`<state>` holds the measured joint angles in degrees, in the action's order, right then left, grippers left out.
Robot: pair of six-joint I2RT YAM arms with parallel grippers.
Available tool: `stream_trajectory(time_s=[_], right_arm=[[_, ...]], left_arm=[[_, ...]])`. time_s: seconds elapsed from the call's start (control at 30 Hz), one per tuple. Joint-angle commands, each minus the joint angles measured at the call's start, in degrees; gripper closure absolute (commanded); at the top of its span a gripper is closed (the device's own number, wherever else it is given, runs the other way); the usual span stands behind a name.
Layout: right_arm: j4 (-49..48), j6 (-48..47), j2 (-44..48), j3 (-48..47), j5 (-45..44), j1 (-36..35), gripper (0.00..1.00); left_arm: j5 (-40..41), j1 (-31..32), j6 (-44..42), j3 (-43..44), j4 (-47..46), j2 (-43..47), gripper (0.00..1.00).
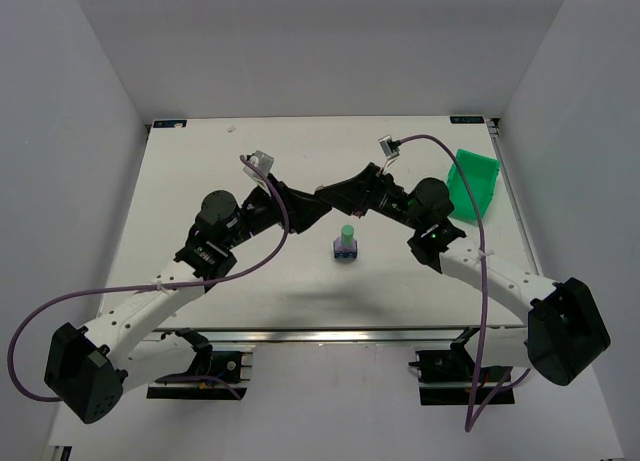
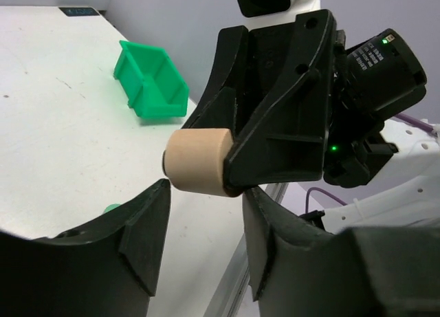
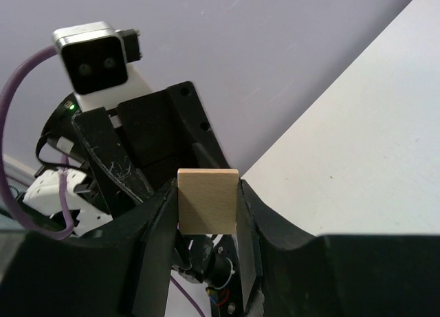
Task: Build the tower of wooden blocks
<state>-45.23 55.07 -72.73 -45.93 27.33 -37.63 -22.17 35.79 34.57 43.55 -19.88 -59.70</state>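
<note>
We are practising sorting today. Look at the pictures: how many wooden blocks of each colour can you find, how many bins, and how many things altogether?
Mint green block: 1
Lilac purple block: 1
Dark blue block: 1
Beige block: 1
Bright green bin: 1
Total: 5

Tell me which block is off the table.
The beige block, gripped in the right claw in mid-air. The green block, purple block and blue block sit stacked on the table.
</note>
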Motion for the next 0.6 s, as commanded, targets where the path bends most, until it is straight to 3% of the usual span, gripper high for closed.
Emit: stream_trajectory(time_s=[0.0,0.23,0.57], right_arm=[[-2.6,0.4,1.6,-0.8,-1.6,-1.7,0.63],[1.2,-1.1,0.7,-1.8,-3.2,-3.5,0.62],[4.5,-3.8,1.4,-1.9,-5.4,-3.7,0.61]], left_arm=[[7.3,0.2,0.5,0.0,0.7,0.2,0.46],[11.6,0.2,1.1,-1.4,-0.6,2.1,0.54],[20.1,0.2,-1.0,-1.6,8.4,5.7,0.63]])
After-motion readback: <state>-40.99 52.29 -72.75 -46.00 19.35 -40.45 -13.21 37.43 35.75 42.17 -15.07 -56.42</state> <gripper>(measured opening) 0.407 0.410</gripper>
